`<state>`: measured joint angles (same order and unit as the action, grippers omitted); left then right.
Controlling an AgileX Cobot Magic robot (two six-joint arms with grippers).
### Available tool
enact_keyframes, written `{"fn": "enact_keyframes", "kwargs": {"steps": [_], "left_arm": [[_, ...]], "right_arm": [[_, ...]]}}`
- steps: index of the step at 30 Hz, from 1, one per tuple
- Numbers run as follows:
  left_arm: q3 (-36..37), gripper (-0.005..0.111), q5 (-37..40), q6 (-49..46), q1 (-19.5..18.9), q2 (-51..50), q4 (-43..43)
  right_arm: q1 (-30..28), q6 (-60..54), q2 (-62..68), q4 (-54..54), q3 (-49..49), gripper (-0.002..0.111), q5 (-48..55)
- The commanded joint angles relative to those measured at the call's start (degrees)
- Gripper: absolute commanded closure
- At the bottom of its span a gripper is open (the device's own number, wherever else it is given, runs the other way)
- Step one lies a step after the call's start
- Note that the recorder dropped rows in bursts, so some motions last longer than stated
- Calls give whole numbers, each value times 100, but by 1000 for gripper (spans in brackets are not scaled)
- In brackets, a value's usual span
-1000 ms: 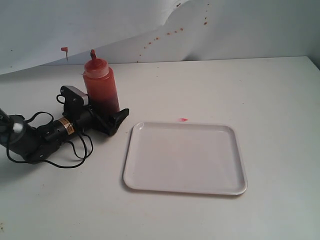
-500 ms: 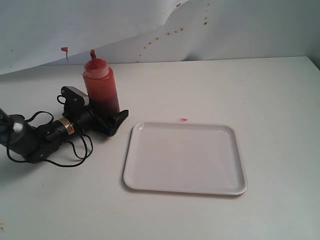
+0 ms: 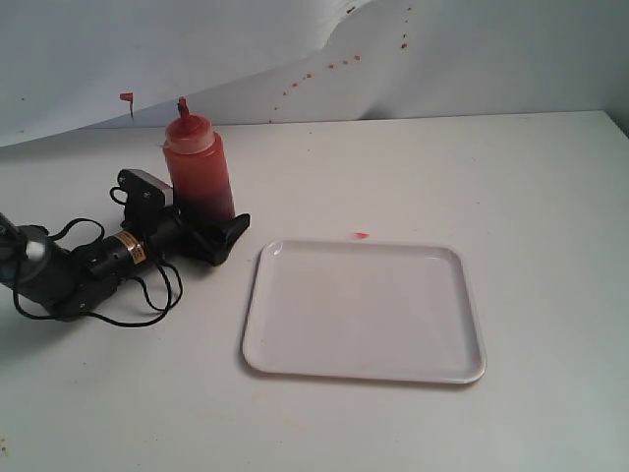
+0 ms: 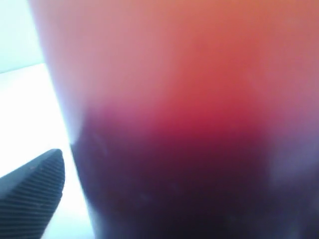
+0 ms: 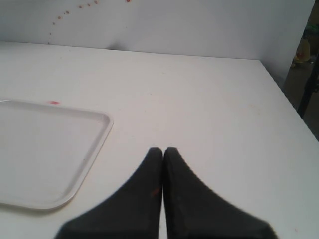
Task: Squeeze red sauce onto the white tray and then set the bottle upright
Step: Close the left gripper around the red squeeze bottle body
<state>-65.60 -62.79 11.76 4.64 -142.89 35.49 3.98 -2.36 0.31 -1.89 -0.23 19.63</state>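
Here, by the bottle (image 3: 200,172), the yellow arm label (image 3: 127,249) is illegible.

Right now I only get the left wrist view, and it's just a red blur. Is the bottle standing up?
Observer: Yes. The bottle stands upright on the table, to the left of the white tray and not on it.
Operator: Anything squeezed onto the tray yet?
Observer: Nothing, the white tray is bare. The only mark is a small pink smear on the table just past its far edge.
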Motion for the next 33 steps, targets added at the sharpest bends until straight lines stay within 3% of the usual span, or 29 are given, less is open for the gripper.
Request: {"fn": "enact_keyframes", "kwargs": {"steps": [1, 6, 10, 25, 33], "left_arm": [[-8, 36, 3, 14, 23, 14, -65], [-8, 82, 3, 14, 23, 14, -65], [-8, 106, 3, -13, 23, 14, -65], [-8, 106, -207, -17, 10, 26, 3], [2, 106, -716, -17, -202, 97, 993]], "right_arm": [[7, -34, -31, -1, 23, 108, -14], [7, -34, -31, -1, 23, 108, -14], [7, -34, -31, -1, 23, 108, -14], [7, -34, -31, -1, 23, 108, -14], [7, -34, -31, -1, 23, 108, -14]]}}
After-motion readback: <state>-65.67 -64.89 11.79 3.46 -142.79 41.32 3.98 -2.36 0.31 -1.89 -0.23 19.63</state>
